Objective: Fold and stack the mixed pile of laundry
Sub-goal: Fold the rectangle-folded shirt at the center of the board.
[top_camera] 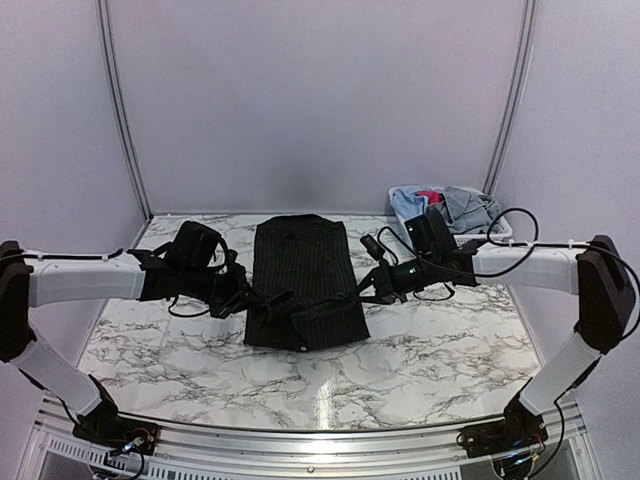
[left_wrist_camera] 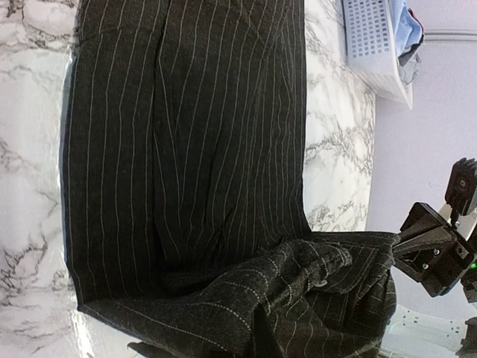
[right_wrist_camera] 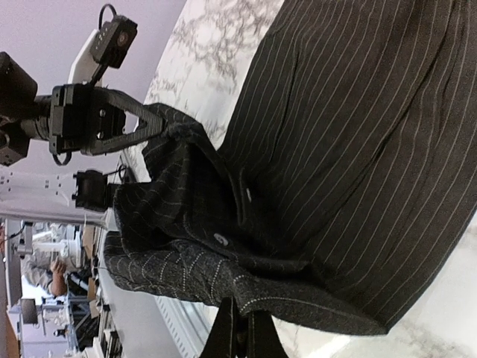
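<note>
**Counter:** The marble counter [top_camera: 440, 350] carries a white lattice basket [top_camera: 503, 230] at its far right corner. This basket is the reference for all positions below.

**Task item:** The black pinstriped shirt [top_camera: 300, 270] lies on the counter to the left of the basket and somewhat nearer the arm bases, well apart from it. It is folded into a long narrow panel running away from the bases. The far part lies flat. The near end is raised off the counter and bunched into loose folds between the two tools. The right wrist view shows two pale buttons in that bunched part.

**Rest of the pile:** These pieces sit inside the basket: a light blue piece [top_camera: 408, 205] on the side facing the shirt, a pink-red piece [top_camera: 428, 196] beside it, and a grey-blue piece [top_camera: 470, 207] on the far side from the shirt.

**Left tool** [top_camera: 252, 298]: It is closed narrow on the near corner of the shirt that lies farther from the basket. The right wrist view shows its fingertips [right_wrist_camera: 168, 125] pinching a raised peak of cloth.

**Right tool** [top_camera: 363, 290]: It is closed narrow on the near corner of the shirt that lies closer to the basket. Its own camera shows its fingers [right_wrist_camera: 227, 332] pressed together over the hem. The left wrist view shows the cloth drawn taut into its tip.

**Clearance:** Neither tool touches the basket.
</note>
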`<state>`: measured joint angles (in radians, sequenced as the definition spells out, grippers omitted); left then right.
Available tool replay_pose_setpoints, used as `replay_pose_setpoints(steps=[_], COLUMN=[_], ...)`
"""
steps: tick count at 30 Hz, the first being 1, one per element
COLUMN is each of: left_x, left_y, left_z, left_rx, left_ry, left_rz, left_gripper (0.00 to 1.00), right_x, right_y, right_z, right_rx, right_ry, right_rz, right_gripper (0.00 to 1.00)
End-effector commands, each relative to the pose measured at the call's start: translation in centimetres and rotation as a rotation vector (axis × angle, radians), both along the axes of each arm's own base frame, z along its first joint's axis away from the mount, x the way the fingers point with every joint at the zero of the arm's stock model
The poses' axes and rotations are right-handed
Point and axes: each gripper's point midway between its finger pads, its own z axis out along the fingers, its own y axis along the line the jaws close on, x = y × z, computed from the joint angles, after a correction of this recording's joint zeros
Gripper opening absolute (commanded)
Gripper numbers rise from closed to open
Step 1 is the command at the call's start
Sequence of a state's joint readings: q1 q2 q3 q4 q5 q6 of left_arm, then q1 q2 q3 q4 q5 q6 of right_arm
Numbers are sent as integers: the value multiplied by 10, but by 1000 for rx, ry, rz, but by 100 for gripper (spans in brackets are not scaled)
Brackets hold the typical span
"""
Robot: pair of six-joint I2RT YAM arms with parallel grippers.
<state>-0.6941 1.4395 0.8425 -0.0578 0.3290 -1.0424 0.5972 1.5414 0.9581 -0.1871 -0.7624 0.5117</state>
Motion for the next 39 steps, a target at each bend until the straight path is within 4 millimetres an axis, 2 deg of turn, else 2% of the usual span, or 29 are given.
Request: replay_pose_setpoints(steps=[1, 8, 12, 15, 19, 26, 35, 39], left_x=[37, 102, 139, 156, 168, 179, 168, 170], left_y=[2, 6, 9, 12, 14, 16, 20, 22], left_z=[10, 6, 1, -10, -29, -49, -83, -93], left_rx=[-13, -35, -37, -48, -38, -22, 33, 52], left_ry=[-28, -24, -36, -12, 17, 46, 101, 107], left_rz=[-35, -9, 3, 10, 12, 18, 12, 19], left_gripper=[0, 0, 0, 0, 0, 0, 0, 0], right_x=[54, 123, 158, 180, 198, 205, 188, 191], right_y=[3, 12, 9, 9, 10, 10, -4, -4], right_z=[16, 0, -13, -18, -30, -59, -103, -110], right_rx=[17, 9, 2, 15, 6, -45, -141, -146], right_ry=[-90, -96, -90, -88, -77, -34, 32, 28], right_rz=[-51, -88, -129, -159, -173, -171, -171, -178], right_gripper=[0, 0, 0, 0, 0, 0, 0, 0])
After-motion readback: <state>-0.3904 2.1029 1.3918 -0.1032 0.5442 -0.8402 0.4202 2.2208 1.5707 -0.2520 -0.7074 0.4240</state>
